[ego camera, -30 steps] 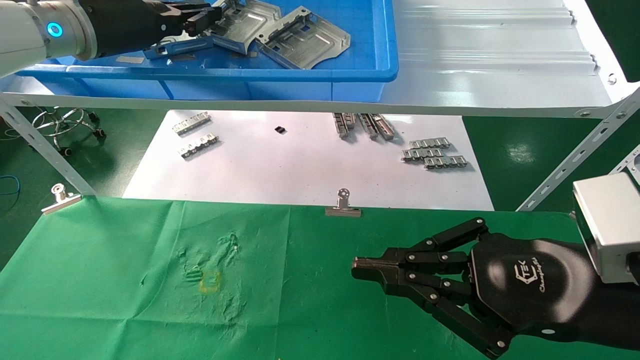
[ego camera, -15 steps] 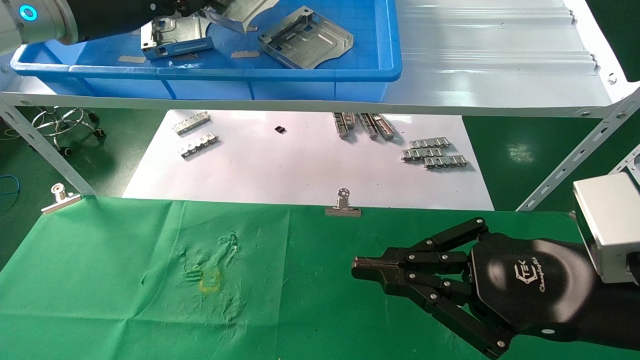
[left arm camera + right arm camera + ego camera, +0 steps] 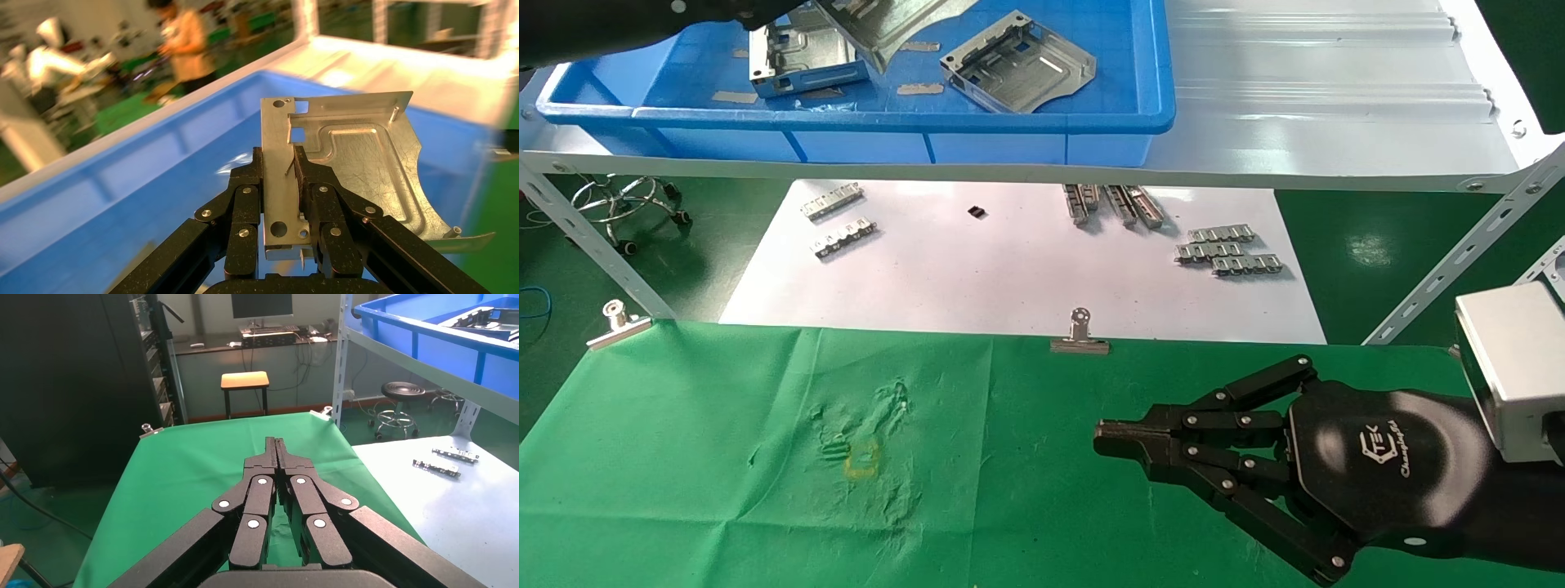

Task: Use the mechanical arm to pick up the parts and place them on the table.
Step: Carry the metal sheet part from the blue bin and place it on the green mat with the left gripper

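We saw the green bench still bare of parts. At eleven o'clock, the blue bin kept two plates. The left gripper had risen since a second before, clamping a silver part clear above the bin, so carry-over could follow. The right gripper, fingers together, stayed parked at four o'clock.

Blue plastic bin on a white ribbed shelf. Below, a white paper sheet bearing small toothed silver strips and a tiny black piece. Two silver binder clips at the cloth's far edge. Wheeled stool base on the floor.
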